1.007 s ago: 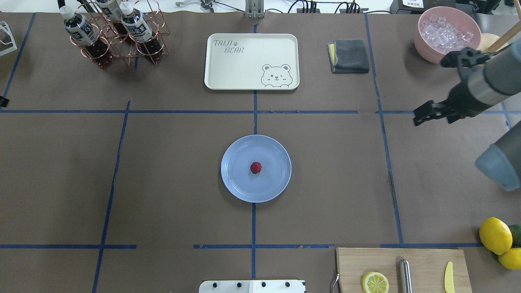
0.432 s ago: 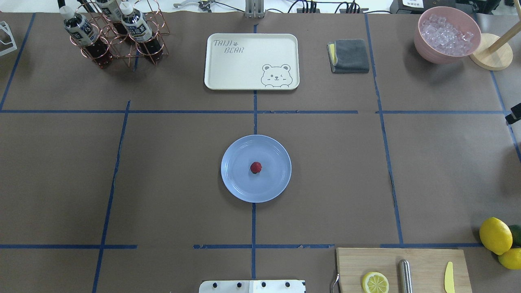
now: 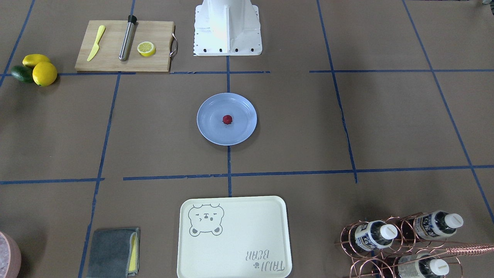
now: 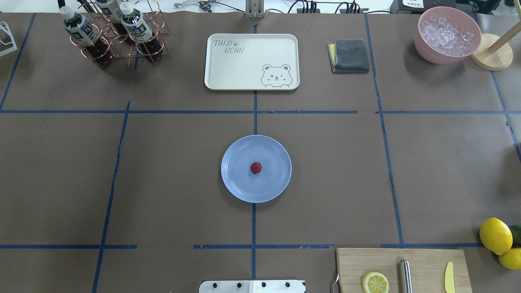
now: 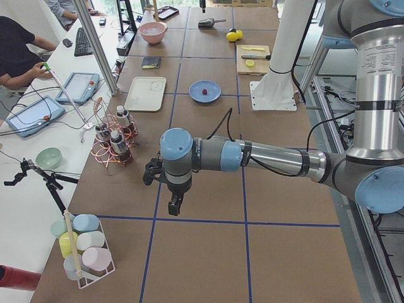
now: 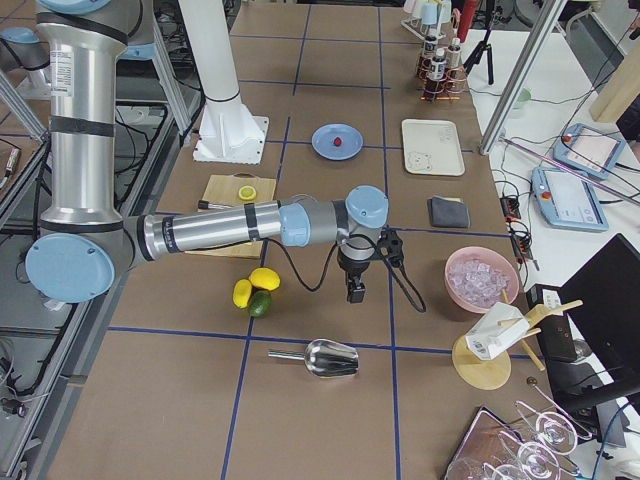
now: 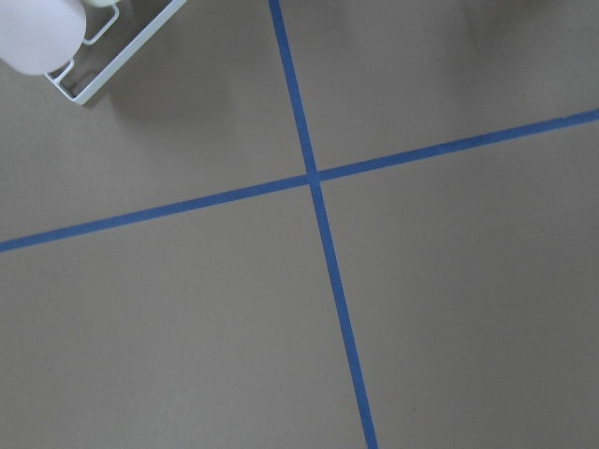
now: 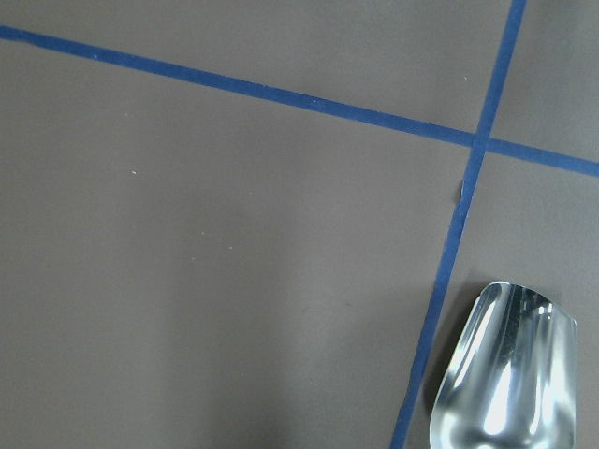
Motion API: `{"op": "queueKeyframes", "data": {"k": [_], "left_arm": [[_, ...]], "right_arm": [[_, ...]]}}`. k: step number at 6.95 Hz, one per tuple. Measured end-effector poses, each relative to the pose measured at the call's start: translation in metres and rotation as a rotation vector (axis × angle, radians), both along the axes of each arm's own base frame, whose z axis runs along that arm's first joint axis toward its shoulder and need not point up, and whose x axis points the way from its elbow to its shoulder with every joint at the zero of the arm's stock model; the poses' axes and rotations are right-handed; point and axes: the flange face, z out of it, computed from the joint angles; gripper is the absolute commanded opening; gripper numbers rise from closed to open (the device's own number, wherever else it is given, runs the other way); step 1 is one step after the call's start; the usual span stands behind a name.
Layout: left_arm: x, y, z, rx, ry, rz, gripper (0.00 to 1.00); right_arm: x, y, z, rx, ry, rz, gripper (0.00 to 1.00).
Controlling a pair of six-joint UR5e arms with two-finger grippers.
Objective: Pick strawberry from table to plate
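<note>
The small dark red strawberry lies in the middle of the light blue plate, which rests at the centre of the brown table. Neither gripper shows in the overhead or front views. In the exterior left view my left gripper hangs over the table's near end, far from the plate. In the exterior right view my right gripper points down near the lemons, also well away from the plate. Whether either one is open or shut I cannot tell.
At the back stand a cream bear tray, a copper bottle rack, a grey cloth and a pink ice bowl. A cutting board sits front right. A metal scoop lies under the right wrist.
My right arm, which reached in at the overhead view's right edge, has pulled out to the right and is gone from that view. Strawberry and plate have not moved.
</note>
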Motion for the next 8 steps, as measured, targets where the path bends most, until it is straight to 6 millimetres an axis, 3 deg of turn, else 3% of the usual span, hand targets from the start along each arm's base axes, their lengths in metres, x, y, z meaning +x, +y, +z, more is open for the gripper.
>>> {"op": "queueKeyframes", "data": {"k": [2, 6, 8], "left_arm": [[0.005, 0.004, 0.008, -0.023, 0.045, 0.008, 1.0], [0.011, 0.007, 0.035, -0.087, 0.123, 0.007, 1.0], [0.007, 0.009, 0.025, -0.08, 0.102, -0.012, 1.0]], "right_arm": [[0.01, 0.013, 0.013, 0.013, -0.004, -0.024, 1.0], [0.011, 0.016, 0.016, 0.013, 0.0, -0.025, 1.0], [0.011, 0.015, 0.014, 0.013, 0.0, -0.02, 1.0]]}}
